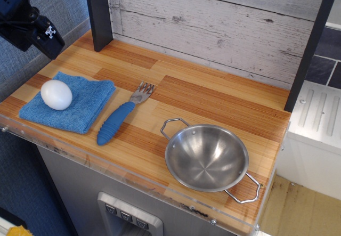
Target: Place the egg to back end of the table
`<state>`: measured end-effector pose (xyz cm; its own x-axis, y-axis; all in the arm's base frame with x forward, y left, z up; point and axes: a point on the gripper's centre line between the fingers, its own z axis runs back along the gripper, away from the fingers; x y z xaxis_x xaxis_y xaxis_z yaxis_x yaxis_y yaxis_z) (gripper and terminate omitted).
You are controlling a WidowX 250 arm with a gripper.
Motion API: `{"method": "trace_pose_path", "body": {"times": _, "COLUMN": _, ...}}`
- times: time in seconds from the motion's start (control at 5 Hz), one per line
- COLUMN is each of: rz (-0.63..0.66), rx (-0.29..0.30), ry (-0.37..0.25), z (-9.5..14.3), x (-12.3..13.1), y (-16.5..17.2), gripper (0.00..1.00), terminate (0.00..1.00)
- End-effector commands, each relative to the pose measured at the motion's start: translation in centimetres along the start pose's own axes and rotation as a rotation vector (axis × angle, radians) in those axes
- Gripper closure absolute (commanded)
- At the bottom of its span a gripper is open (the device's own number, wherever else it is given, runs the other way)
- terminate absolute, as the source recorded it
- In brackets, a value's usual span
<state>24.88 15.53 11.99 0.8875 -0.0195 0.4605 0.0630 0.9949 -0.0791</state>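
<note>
The white egg rests on a folded blue cloth at the front left of the wooden table. My gripper is a dark blue and black body at the upper left, above and behind the egg and apart from it. Its fingers are mostly cut off by the frame edge, so I cannot tell whether it is open or shut. It holds nothing that I can see.
A fork with a blue handle lies right of the cloth. A steel bowl with wire handles stands at the front right. A dark post stands at the back left, another at the right. A whitewashed plank wall backs the table.
</note>
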Motion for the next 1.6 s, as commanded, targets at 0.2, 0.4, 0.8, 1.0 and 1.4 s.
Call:
{"method": "trace_pose_path", "body": {"times": 0.2, "rz": 0.065, "rx": 0.003, "ry": -0.020, "z": -0.9, "x": -0.6, "y": 1.2, "gripper": 0.00, "terminate": 0.00}}
{"method": "trace_pose_path", "body": {"times": 0.4, "rz": 0.156, "rx": -0.011, "ry": -0.028, "z": -2.0, "x": -1.6, "y": 2.4, "gripper": 0.00, "terminate": 0.00}}
{"method": "trace_pose_path", "body": {"times": 0.8, "rz": 0.220, "rx": -0.013, "ry": -0.022, "z": -4.0, "x": -2.8, "y": 3.8, "gripper": 0.00, "terminate": 0.00}}
{"method": "trace_pose_path", "body": {"times": 1.0, "rz": 0.241, "rx": -0.051, "ry": -0.010, "z": -5.4, "x": -3.0, "y": 2.7, "gripper": 0.00, "terminate": 0.00}}
{"method": "trace_pose_path", "body": {"times": 1.4, "rz": 0.247, "rx": -0.084, "ry": -0.025, "z": -6.9, "x": -2.5, "y": 1.2, "gripper": 0.00, "terminate": 0.00}}
